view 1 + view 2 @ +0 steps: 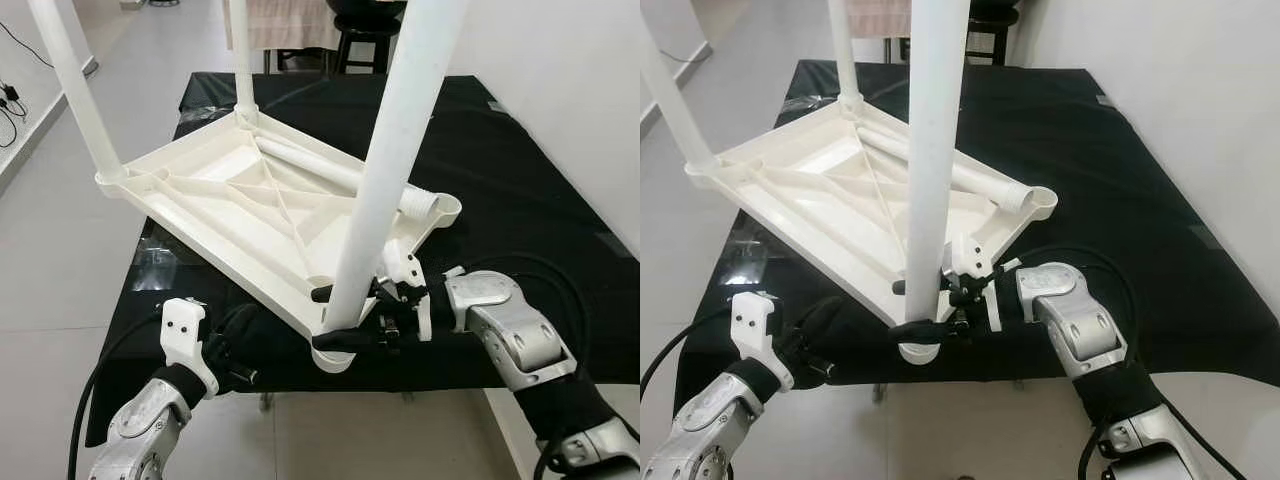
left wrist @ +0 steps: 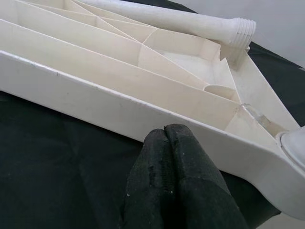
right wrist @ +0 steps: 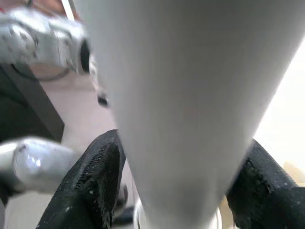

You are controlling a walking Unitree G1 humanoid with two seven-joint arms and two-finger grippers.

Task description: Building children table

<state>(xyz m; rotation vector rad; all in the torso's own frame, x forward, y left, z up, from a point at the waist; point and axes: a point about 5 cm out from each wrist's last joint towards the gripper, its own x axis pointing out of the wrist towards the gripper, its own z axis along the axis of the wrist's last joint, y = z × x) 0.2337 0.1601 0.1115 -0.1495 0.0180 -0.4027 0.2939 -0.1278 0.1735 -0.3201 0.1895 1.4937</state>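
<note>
Nearest me, my right pincer [image 1: 345, 318] gripped the upright white leg [image 1: 385, 170]; my left pincer [image 2: 167, 143], closed, was just short of the upturned table's rim [image 2: 86, 95].

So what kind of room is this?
Probably a plain indoor room at home: a tiled floor, a bare white wall, a work table under a black cloth and a dark stool behind it.

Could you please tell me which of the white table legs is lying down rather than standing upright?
The white plastic leg lying inside the upturned white tabletop, threaded end toward the empty corner socket. The other three stand in corners.
</note>
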